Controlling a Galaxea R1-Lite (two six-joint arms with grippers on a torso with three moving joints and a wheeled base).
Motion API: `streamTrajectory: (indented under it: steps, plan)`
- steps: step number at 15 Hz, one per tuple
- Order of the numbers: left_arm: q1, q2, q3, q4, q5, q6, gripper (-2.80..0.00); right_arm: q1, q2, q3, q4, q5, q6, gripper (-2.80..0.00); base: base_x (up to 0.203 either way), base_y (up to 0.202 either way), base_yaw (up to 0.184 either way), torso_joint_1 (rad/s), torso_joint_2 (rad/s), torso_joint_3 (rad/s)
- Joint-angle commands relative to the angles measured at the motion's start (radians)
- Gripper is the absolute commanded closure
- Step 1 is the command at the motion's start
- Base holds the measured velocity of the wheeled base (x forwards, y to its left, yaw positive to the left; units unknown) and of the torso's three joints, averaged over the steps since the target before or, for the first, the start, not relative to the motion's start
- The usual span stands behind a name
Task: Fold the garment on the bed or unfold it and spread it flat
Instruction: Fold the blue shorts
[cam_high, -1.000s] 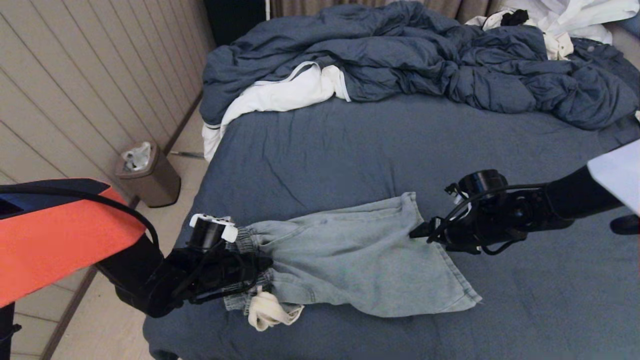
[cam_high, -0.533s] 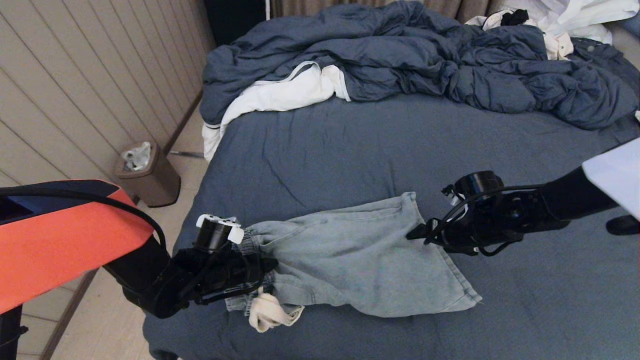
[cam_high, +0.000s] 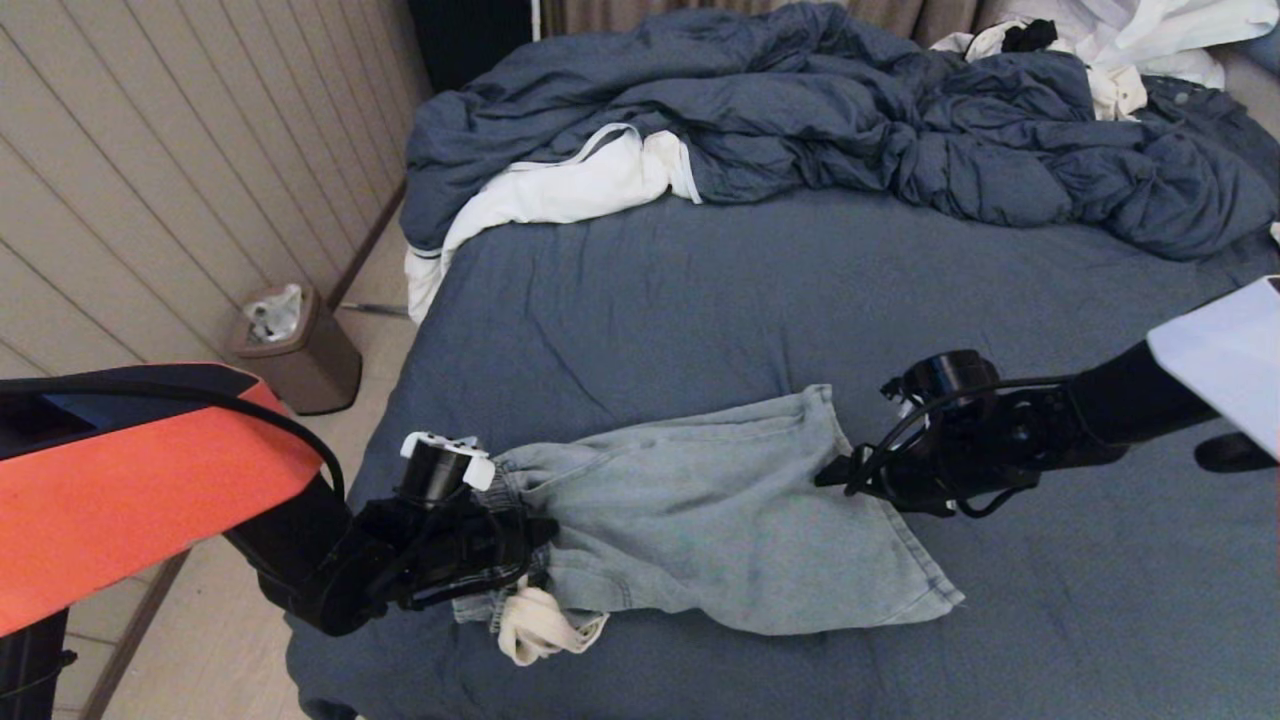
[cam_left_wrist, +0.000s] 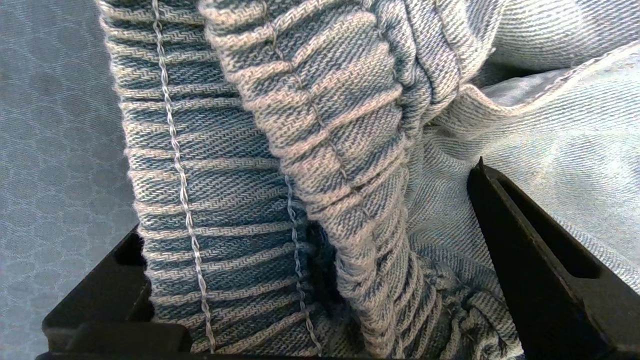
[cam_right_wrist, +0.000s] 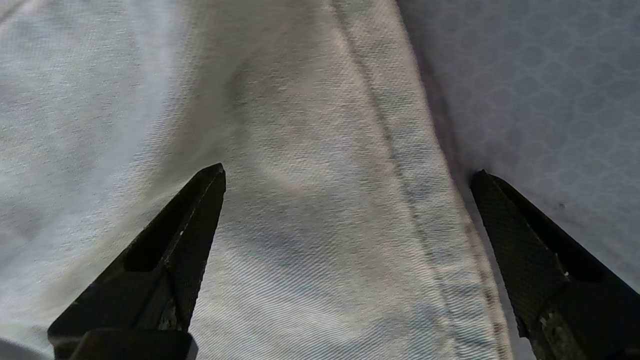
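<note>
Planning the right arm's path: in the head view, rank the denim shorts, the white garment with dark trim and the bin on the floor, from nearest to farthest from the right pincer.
1. Denim shorts: their hem lies right at the right pincer.
2. White garment: far side of the bed, toward the robot's left.
3. Bin: on the floor beyond the bed's left edge.

Soft, even indoor light fills the head view, with no glare and only faint shadows. Toward 12 o'clock the duvet (cam_high: 850, 110) folds hold darker creases. Both wrist views are brighter; denim weave is crisp, and the nearest finger edges blur slightly.
</note>
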Motion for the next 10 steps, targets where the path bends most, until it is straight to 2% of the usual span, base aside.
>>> streamTrajectory:
  steps: [1,7,8,9,10]
  plan:
    - [0.001,0.009,-0.002,-0.004,0.001,-0.003,-2.80,0.001,0.020,-0.004,0.000,-0.010,0.002,-2.80,0.000,0.000,0.000,0.000,0.00,0.000]
    - [0.000,-0.001,-0.003,-0.003,0.007,-0.002,-2.80,0.005,0.036,-0.009,0.000,-0.024,-0.001,-2.80,0.000,0.000,0.000,0.000,0.00,0.000]
    - [-0.001,-0.004,-0.001,-0.002,0.007,-0.002,-2.80,0.011,0.035,-0.003,0.000,-0.024,-0.004,-0.74,0.000,0.000,0.000,0.000,0.00,0.000]
    - [-0.001,-0.004,-0.004,-0.002,0.007,-0.003,0.00,0.018,0.035,-0.001,-0.001,-0.027,-0.004,0.00,0.000,0.000,0.000,0.000,0.00,0.000]
    - [-0.001,-0.002,-0.004,-0.004,0.007,-0.005,0.00,0.018,0.036,-0.002,-0.005,-0.036,-0.004,0.00,0.000,0.000,0.000,0.000,0.00,0.000]
